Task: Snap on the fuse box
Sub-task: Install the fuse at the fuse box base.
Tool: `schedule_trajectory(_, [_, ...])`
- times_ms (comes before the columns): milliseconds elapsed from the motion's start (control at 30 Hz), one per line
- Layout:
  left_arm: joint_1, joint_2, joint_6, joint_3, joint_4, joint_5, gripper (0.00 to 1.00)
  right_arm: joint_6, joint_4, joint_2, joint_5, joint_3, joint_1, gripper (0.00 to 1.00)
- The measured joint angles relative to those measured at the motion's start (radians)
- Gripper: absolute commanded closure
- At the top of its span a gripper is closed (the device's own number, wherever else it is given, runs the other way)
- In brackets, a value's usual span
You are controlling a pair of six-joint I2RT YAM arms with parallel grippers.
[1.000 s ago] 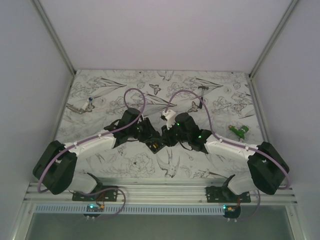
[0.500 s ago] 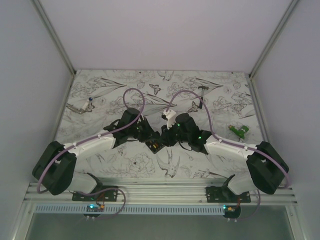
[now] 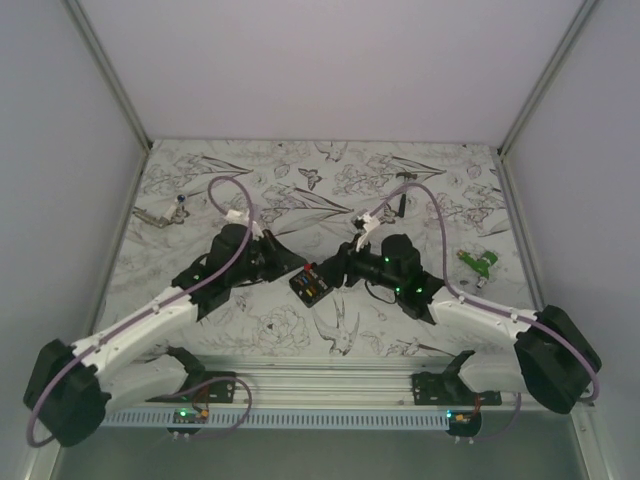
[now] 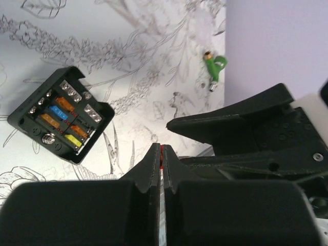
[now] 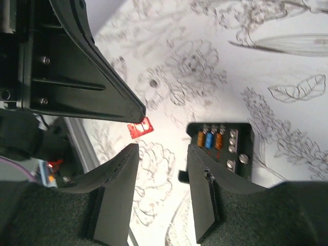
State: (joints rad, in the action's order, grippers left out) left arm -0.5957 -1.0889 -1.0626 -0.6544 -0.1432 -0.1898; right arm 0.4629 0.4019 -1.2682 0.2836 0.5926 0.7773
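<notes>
Now the fuse box (image 3: pixel 310 288) lies flat on the table (image 3: pixel 190 185), near the middle, between the two arms; its open face points up, so the little blue, orange and yellow fuses can be seen; no cover sits on it, and I see no cover in any view. I think it lies there so that both arms can reach it, one from each side.

The left gripper (image 4: pixel 161 149) has its jaws pressed tight together; it hangs near the box on the left side and does not touch it. A thin red line shows in the crack between its fingers, and in the right wrist view a small red bit (image 5: pixel 139 128) sits right at its tip; it may be pinched there, but I cannot tell for sure. Jaws pressed together make one firm point, which would be good for pushing down on something.

The right gripper (image 5: pixel 163 148) has its jaws apart, with only bare table between them; it holds nothing. Its fingers (image 5: pixel 205 179) are well above the box and do not touch it. Jaws that wide and that close to the left gripper look ready to take the small red bit from it.

A green object (image 4: pixel 215 66) lies well apart, by the right wall; it looks like no part of this job.

My guess is that the snapping is not done yet; the box could slide on the smooth cloth if it is pushed from one side only.
</notes>
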Motion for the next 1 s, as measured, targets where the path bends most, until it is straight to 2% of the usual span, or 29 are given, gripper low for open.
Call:
schedule_trajectory(267, [-0.039,0.18,-0.022,0.032,-0.032,0.127,1.0,0.255,0.344,0.012,0.022,-0.082,-0.008,0.52])
schedule_trajectory(533, [-0.095,0.213,-0.031,0.032,-0.101,0.19,1.0,0.453,0.61,-0.05,0.02,-0.098,-0.008,0.57])
schedule_trajectory(1000, [-0.138,0.295,-0.052,0.045,-0.173,0.277,1.0,0.571,0.776,-0.089,0.032,-0.117,-0.008,0.66])
